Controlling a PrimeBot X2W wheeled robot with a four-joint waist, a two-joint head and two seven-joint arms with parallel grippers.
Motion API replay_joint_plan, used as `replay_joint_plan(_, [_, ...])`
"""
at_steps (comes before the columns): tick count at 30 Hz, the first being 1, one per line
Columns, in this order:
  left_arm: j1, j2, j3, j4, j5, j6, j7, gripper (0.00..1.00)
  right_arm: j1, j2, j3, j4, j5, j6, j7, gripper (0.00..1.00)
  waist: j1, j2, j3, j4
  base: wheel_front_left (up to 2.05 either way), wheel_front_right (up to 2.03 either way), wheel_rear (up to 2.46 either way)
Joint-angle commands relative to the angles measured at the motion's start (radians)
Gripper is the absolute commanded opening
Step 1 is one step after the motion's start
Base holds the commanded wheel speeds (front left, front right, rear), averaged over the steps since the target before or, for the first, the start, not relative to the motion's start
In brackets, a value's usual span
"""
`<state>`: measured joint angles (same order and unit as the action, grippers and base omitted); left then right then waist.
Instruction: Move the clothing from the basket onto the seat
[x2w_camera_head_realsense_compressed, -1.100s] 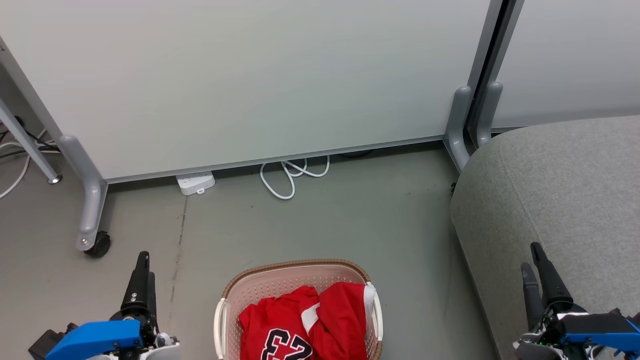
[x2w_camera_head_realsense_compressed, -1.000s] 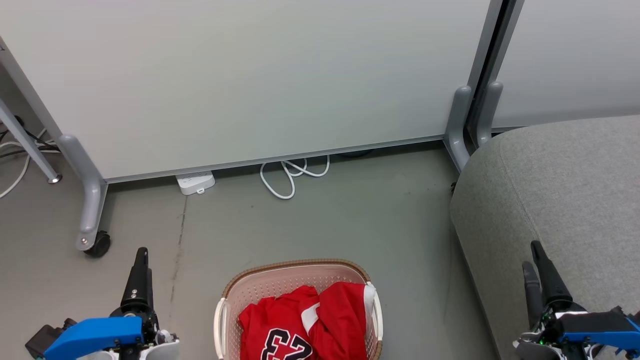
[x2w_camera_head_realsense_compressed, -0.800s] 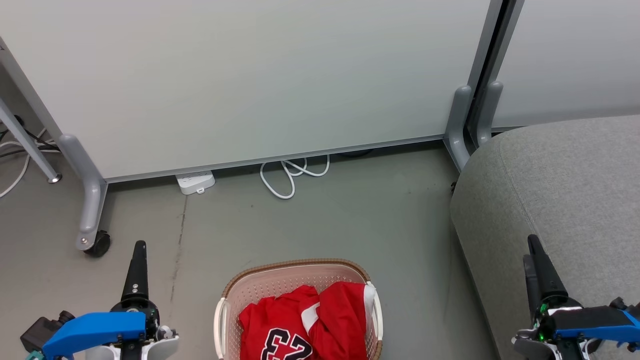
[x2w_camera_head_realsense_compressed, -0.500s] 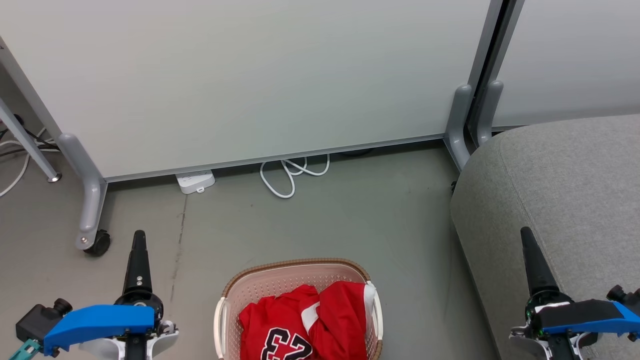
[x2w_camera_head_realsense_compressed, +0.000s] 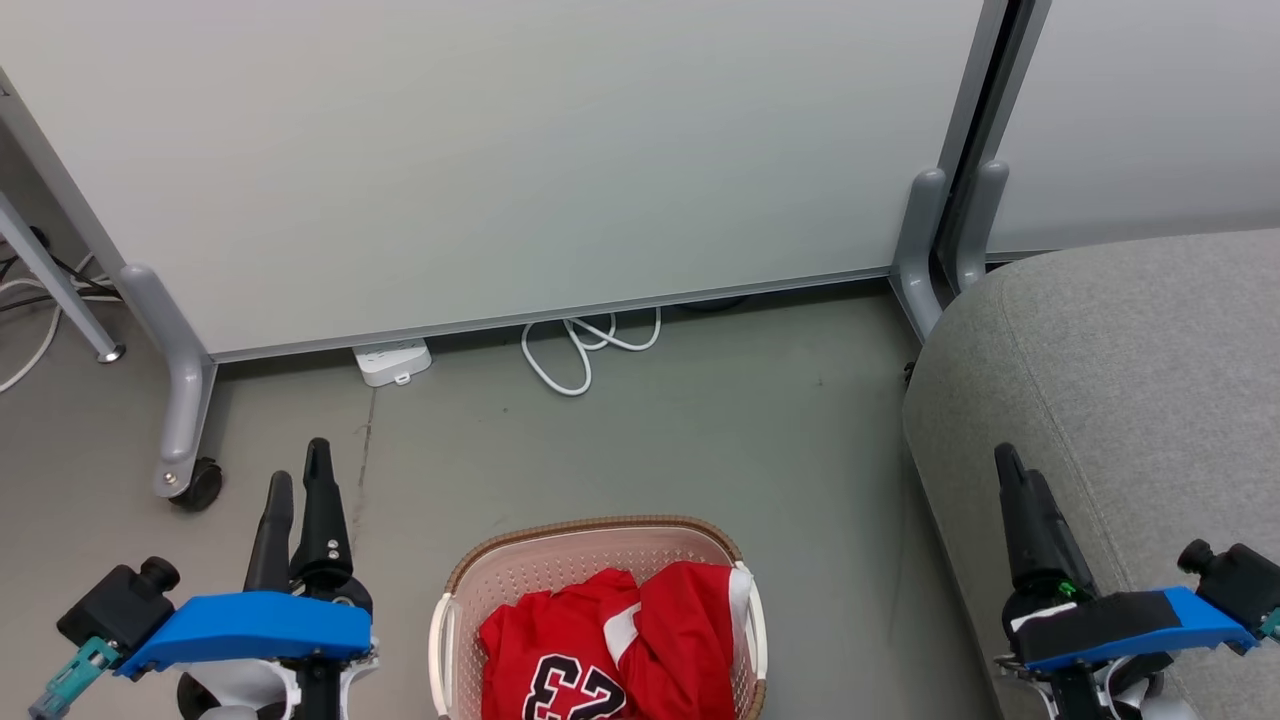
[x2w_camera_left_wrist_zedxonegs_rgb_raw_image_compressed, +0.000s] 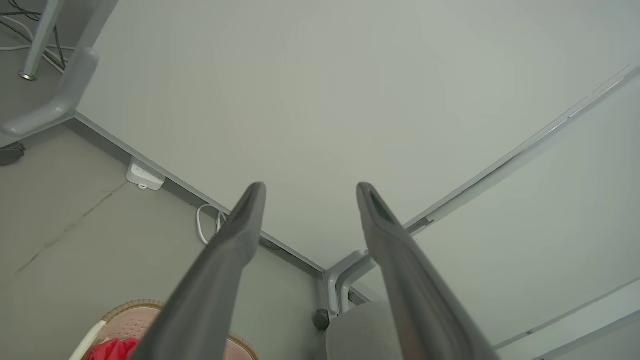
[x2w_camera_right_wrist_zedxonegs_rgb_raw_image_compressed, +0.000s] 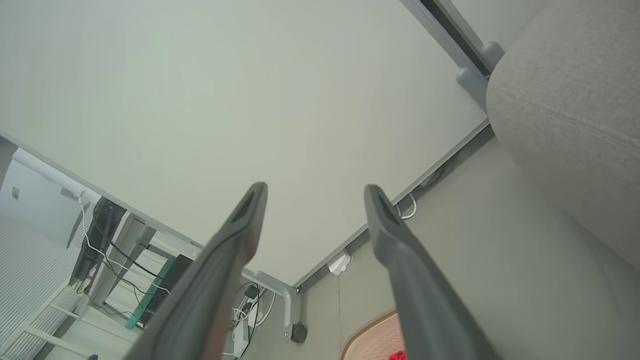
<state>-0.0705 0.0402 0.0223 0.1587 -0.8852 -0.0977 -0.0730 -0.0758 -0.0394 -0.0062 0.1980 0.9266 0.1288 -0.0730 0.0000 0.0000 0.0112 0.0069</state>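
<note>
Both arms sit low in the frame and neither carries anything: the left gripper (x2w_camera_head_realsense_compressed: 298, 480), lower left, has its two dark fingers spread wide, and the left wrist view shows a clear gap between them. The right gripper (x2w_camera_head_realsense_compressed: 1015, 478), lower right, is just as wide in its own wrist view and is seen against the left edge of the seat (x2w_camera_head_realsense_compressed: 1130, 380). The clothing (x2w_camera_head_realsense_compressed: 610, 640) lies bunched in the basket (x2w_camera_head_realsense_compressed: 590, 524) at bottom centre, the "23" jersey on the left and the white-trimmed piece against the right wall, so nothing has been moved yet. My read: the grippers flank the basket, spread ready to reach down into the heap. Around it is bare grey floor (x2w_camera_head_realsense_compressed: 700, 440); the seat takes the right side, near the basket. Across the top stands a pale partition (x2w_camera_head_realsense_compressed: 500, 150) on a castor foot (x2w_camera_head_realsense_compressed: 195, 488), with a power strip (x2w_camera_head_realsense_compressed: 392, 362) and a looped white cable (x2w_camera_head_realsense_compressed: 585, 350) at its base
</note>
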Motion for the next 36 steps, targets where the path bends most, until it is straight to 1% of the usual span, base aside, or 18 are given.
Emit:
replay_joint_plan(1, [-0.024, 0.009, -0.002, -0.018, 0.026, 0.001, -0.007, 1.0, -0.021, -0.007, 0.004, -0.017, -0.026, 0.001, -0.007, 1.0, 0.0, 0.0, 0.0, 0.0, 0.0, 0.0, 0.0])
replay_joint_plan(16, [-0.026, 0.01, -0.057, -0.009, 0.278, 0.012, -0.053, 1.0, -0.019, -0.009, 0.037, 0.0, -0.244, 0.002, -0.053, 1.0, 0.0, 0.0, 0.003, 0.004, 0.0, 0.0, 0.0])
replay_joint_plan(36, [-0.023, 0.014, -0.09, 0.0, 0.505, 0.015, -0.105, 1.0, -0.026, -0.011, 0.066, 0.032, -0.476, 0.002, -0.105, 1.0, 0.0, 0.0, 0.004, 0.009, 0.0, 0.0, 0.0])
